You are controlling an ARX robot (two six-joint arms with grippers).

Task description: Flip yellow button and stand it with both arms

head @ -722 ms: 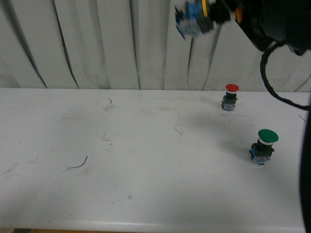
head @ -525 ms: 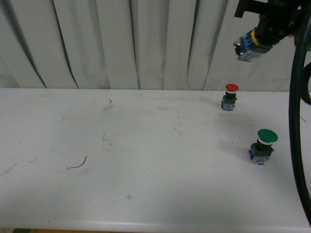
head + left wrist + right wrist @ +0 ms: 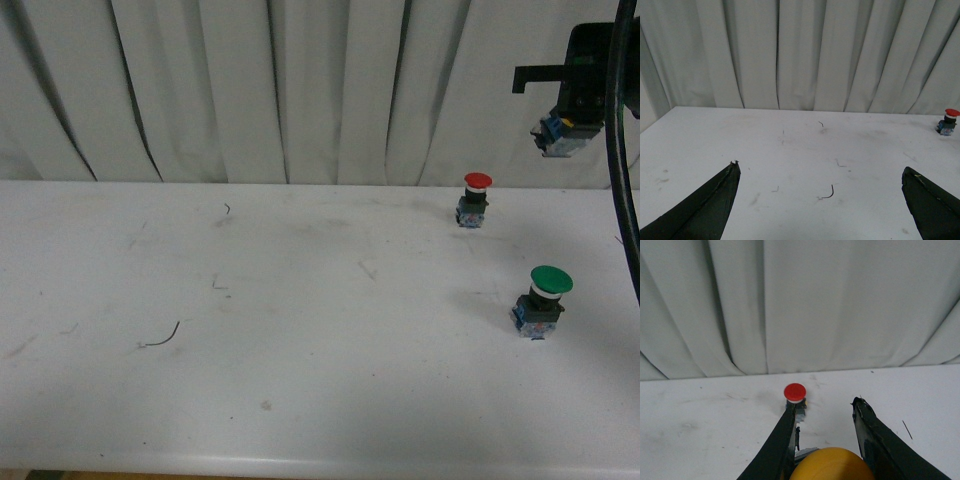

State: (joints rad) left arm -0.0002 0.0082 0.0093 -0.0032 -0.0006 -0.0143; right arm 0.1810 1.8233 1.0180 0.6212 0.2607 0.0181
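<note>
Right pincer grips the yellow button, cap toward its wrist, raised well above the far right of the tabletop, right of the red button, while the left pincer hangs spread wide, empty.

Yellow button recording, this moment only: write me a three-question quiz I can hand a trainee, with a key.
1. True or false: the right pincer holds the yellow button in the air, clear of the table.
2. Multiple choice: the left pincer is A) shut on a button, B) open and empty, C) out of every view.
3. Short answer: which stands nearer the robot, the red button or the green button?
Key: 1 true; 2 B; 3 the green button.
</note>
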